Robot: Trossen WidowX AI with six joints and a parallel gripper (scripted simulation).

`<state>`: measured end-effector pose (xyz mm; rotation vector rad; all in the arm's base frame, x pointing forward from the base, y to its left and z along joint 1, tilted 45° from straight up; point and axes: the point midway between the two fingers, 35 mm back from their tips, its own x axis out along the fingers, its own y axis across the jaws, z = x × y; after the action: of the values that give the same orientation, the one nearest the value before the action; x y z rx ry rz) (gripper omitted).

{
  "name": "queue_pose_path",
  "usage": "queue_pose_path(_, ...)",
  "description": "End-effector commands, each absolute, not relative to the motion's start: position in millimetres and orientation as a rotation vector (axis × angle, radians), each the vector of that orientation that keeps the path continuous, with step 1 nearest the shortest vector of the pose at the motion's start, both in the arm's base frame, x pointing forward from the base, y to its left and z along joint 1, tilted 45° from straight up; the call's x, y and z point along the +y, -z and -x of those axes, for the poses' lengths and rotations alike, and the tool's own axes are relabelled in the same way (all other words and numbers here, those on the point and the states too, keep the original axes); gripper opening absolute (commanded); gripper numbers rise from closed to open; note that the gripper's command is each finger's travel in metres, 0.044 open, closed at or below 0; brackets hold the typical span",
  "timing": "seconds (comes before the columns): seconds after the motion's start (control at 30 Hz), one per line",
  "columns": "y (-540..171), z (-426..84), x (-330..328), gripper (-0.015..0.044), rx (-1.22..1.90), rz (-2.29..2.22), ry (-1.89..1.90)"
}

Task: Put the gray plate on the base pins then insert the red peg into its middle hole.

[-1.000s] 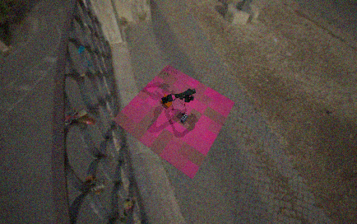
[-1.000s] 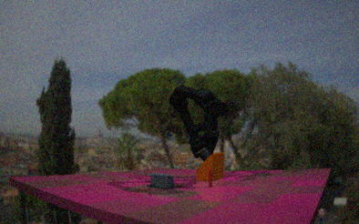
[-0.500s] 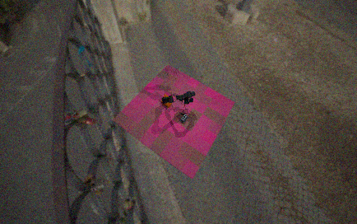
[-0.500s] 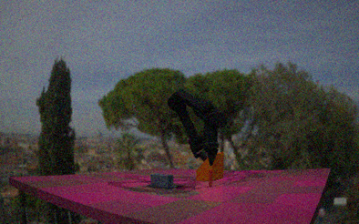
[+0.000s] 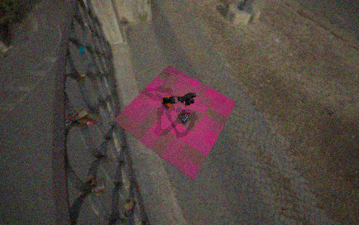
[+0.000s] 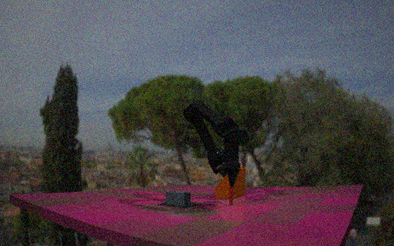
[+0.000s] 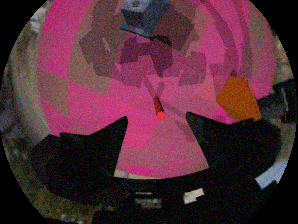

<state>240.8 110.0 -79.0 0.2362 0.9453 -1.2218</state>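
The gray plate (image 7: 136, 6) and the base under it show as one blue-gray stack, also in the exterior view (image 6: 177, 198) and small in the top view (image 5: 185, 118). No tilt of the plate is visible; its far part is cut off by the wrist view's top edge. The red peg (image 7: 158, 106) (image 6: 230, 198) stands upright on the table, apart from the stack. My gripper (image 7: 157, 116) (image 6: 232, 185) is open and points down above the peg. The peg's bright top appears between the fingertips in the wrist view, but nothing is held.
The pink and brown patchwork table (image 5: 178, 155) (image 6: 273, 232) carries everything. An orange block (image 6: 222, 190) (image 7: 239, 98) is by the arm's foot, behind the peg in the exterior view and right of it in the wrist view. Dark arm shadows fall around the stack.
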Motion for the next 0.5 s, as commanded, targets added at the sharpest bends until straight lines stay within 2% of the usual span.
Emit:
queue_pose_path(0.0, 85.7, -238.5, 101.6, 0.0440, 0.949, -0.217, 1.230)
queue_pose_path(0.47, 101.3, -238.2, 84.9, 0.0440, 0.948, -0.216, 1.230)
